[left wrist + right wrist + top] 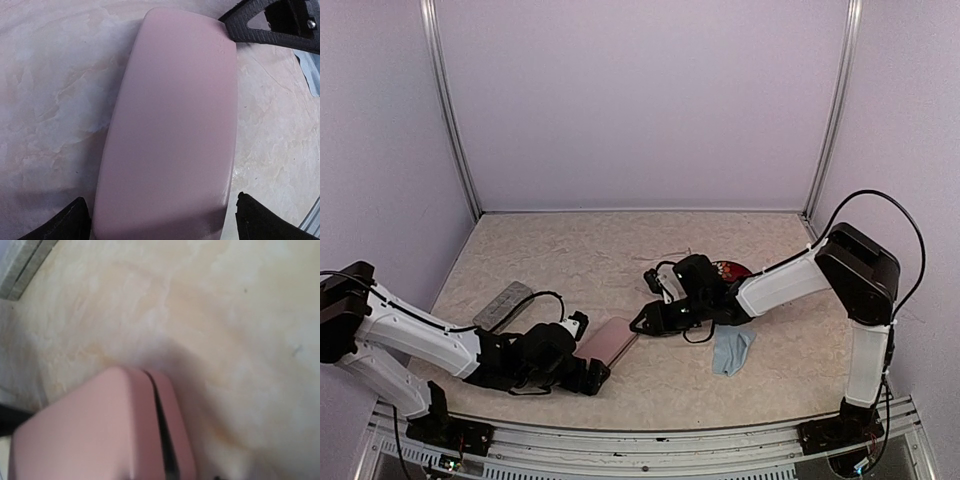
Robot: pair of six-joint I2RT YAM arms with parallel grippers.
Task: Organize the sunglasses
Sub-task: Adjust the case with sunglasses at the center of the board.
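Observation:
A red patterned object (pixel 731 268) lies behind my right forearm, partly hidden by it. The oblong pink case (pixel 608 340) lies between my two grippers. My left gripper (pixel 592 373) is open, and the case's near end (pixel 170 125) sits between its spread fingertips (pixel 75 222). My right gripper (pixel 643 321) is at the case's far end, and one of its fingers (pixel 250 25) touches the far corner. In the right wrist view the case (pixel 100 430) fills the lower left, with a narrow dark gap along its seam. That gripper's fingers are out of frame there.
A grey case (pixel 503 305) lies behind my left arm. A light-blue cloth (pixel 731 350) lies on the tabletop (pixel 580 260) under my right forearm. The walls stand close on three sides.

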